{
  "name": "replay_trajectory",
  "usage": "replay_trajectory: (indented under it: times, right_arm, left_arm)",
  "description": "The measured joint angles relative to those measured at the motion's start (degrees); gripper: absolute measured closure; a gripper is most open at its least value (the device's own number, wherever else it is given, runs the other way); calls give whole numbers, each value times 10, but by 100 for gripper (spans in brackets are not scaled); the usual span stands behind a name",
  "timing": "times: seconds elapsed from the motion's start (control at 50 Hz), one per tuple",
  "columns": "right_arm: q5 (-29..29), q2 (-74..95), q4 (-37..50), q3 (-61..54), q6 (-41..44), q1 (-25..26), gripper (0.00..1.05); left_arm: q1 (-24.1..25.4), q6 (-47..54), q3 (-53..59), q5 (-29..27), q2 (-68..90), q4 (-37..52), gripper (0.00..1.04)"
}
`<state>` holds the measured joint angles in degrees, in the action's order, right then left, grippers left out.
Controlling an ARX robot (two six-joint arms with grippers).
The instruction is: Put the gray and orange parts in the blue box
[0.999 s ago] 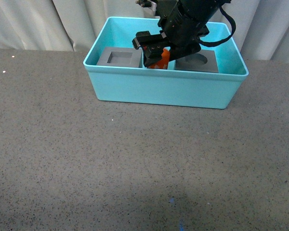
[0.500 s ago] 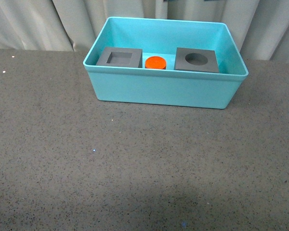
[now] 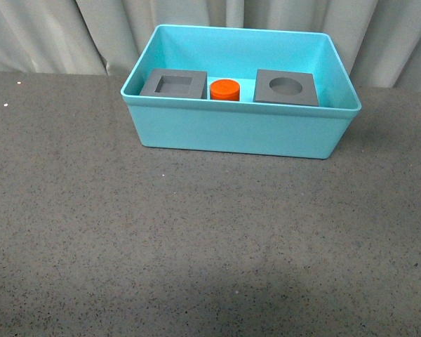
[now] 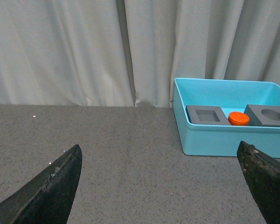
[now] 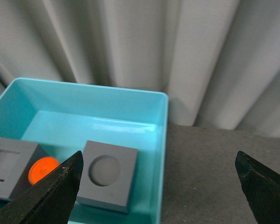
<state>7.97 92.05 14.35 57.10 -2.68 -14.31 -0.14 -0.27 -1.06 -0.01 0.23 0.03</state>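
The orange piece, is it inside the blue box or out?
Inside. The orange cylinder stands upright in the blue box, between the two gray cubes.

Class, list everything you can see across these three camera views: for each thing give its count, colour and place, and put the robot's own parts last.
Box: one, turquoise, far middle of the table.
Cube with square recess: one, gray, in the box, on the robot's left.
Cylinder: one, orange, in the box, between the cubes.
Cube with round recess: one, gray, in the box, on the robot's right.
Table: one, dark gray, speckled.
Curtain: white, behind the table.
Left gripper: black, open, holding nothing.
Right gripper: black, open, holding nothing.
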Motion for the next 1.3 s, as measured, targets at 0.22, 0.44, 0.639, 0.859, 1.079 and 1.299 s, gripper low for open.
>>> replay_trajectory:
  times: [0.22, 0.44, 0.639, 0.859, 1.079, 1.299]
  right_arm:
    - [40, -121, 220, -199, 47, 16, 20]
    - [14, -191, 370, -360, 35, 50, 52]
    - [-17, -283, 365, -447, 33, 80, 97]
    - [-73, -385, 319, -507, 33, 126, 104]
    - [-78, -453, 302, -556, 33, 142, 104]
    - [-79, -528, 237, -565, 33, 142, 104]
  left_arm:
    - [0, 0, 0, 0, 0, 0, 7]
    - [0, 0, 0, 0, 0, 0, 7]
    - [0, 0, 0, 0, 0, 0, 7]
    - [0, 0, 0, 0, 0, 0, 7]
    - [0, 0, 0, 0, 0, 0, 7]
    - [0, 0, 0, 0, 0, 0, 7]
